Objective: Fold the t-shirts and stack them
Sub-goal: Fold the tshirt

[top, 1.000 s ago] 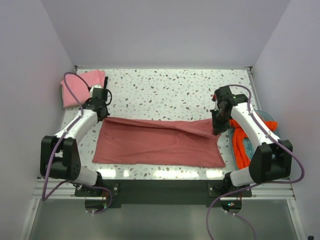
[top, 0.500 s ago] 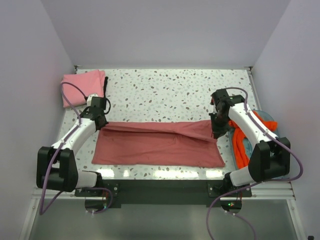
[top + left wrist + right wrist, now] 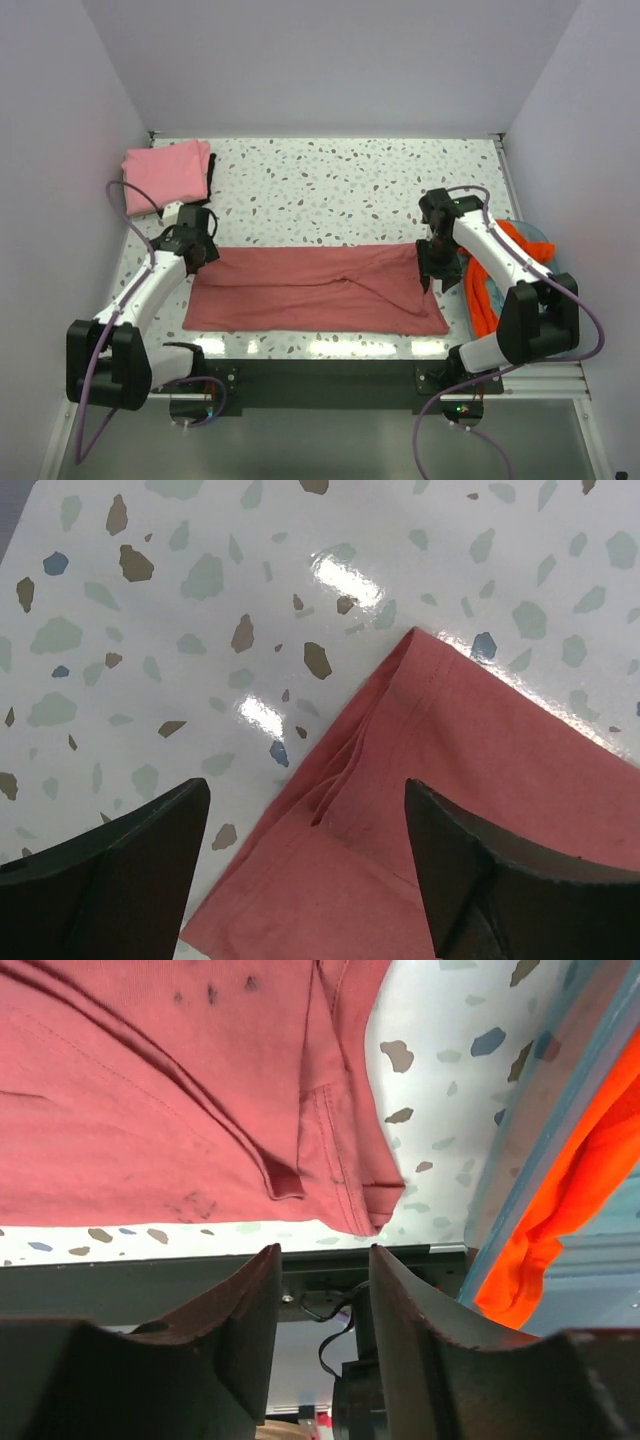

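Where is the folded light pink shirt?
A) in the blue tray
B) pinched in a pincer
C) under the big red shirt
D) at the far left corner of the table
D: the pink shirt lies folded at the far left corner of the table, apart from the dusty red shirt spread out between the two arms.

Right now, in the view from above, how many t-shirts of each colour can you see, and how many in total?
rose-red t-shirt, spread flat between the arms: 1
light pink t-shirt, folded at the far left corner: 1
orange t-shirt, bunched at the right edge: 1
Total: 3
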Motion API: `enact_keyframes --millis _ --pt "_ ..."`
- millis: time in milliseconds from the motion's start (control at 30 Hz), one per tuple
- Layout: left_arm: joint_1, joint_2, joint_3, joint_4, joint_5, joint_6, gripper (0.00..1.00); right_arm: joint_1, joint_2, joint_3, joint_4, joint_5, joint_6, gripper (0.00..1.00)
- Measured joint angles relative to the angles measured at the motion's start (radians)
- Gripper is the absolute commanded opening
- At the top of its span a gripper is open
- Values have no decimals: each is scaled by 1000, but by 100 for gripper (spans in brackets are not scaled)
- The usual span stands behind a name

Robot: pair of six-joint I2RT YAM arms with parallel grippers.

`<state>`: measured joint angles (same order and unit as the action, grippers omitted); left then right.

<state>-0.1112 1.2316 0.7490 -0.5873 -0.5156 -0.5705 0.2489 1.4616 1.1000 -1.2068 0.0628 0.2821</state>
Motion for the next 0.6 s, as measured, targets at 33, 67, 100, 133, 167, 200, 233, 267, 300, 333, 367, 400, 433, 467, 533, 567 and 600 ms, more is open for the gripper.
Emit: enact_keyframes --millis 33,67,100,133,167,200,233,267,300,333,367,400,433,467,533,567,600 --pt "0 -21 0 -8 -2 -10 89 0 -5 2 -7 1 3 50" --pt "0 -38 1 -8 -1 -14 91 0 -8 11 -18 2 5 51" --pt "0 -50 4 -6 1 -17 94 0 -10 26 -24 1 5 52" --pt "0 -54 11 -5 7 -19 95 0 -9 48 -28 -1 5 52" --pt "0 -50 21 1 16 -21 97 0 -7 73 -24 -3 5 52" --pt "0 -38 35 6 26 -21 100 0 -1 114 -20 -11 4 52" --pt "0 -24 48 16 38 -21 100 0 4 125 -15 -14 3 52" --pt "-6 0 68 21 46 -22 100 0 14 148 3 -31 2 52" --pt "-11 23 84 31 53 -22 100 0 26 164 26 -45 2 52" --pt "-22 56 103 46 62 -21 100 1 39 175 56 -68 2 52" --pt "-37 87 123 60 70 -21 100 2 54 179 90 -95 3 52" --pt "-57 119 140 73 77 -21 100 4 73 181 125 -122 5 52" --pt "-79 148 154 85 86 -21 100 7 94 182 156 -148 9 52" --pt "-102 174 168 95 96 -21 100 10 118 183 183 -170 13 51" --pt "-141 224 189 116 121 -23 100 23 169 188 237 -198 20 51" --pt "-154 245 194 129 135 -24 100 30 193 190 262 -212 24 51" --pt "-163 264 195 138 151 -27 100 37 214 192 285 -220 28 51"
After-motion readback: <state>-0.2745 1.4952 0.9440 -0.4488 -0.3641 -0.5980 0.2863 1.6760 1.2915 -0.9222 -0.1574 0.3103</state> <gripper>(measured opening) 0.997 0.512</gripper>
